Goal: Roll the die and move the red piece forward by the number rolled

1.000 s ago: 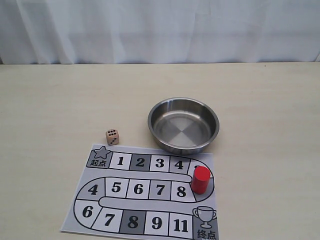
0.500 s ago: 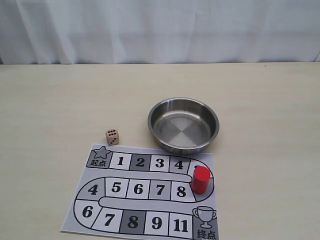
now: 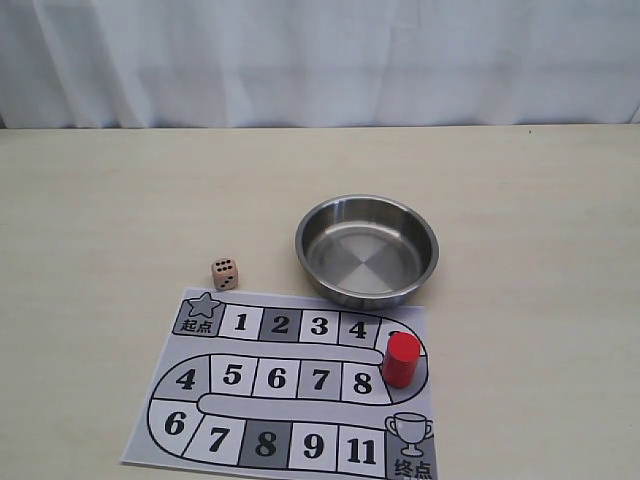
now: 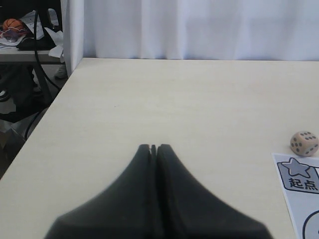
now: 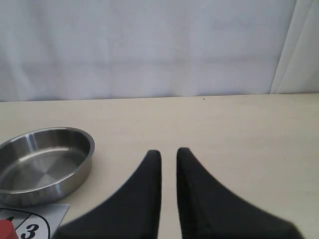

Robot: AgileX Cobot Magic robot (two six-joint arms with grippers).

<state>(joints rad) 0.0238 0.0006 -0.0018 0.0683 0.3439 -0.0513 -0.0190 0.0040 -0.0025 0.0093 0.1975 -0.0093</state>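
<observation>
on the desk (image 3: 110,200): board (image 3: 318,326) lower centre, red piece (image 3: 402,358) at its right bend, die (image 3: 225,273) just above its upper left corner. left claw (image 4: 153,148) pressed together, right claw (image 5: 168,152) slightly parted, both empty, well apart from the die. likely light, hard, slick: pinch opposite flat faces.
</observation>
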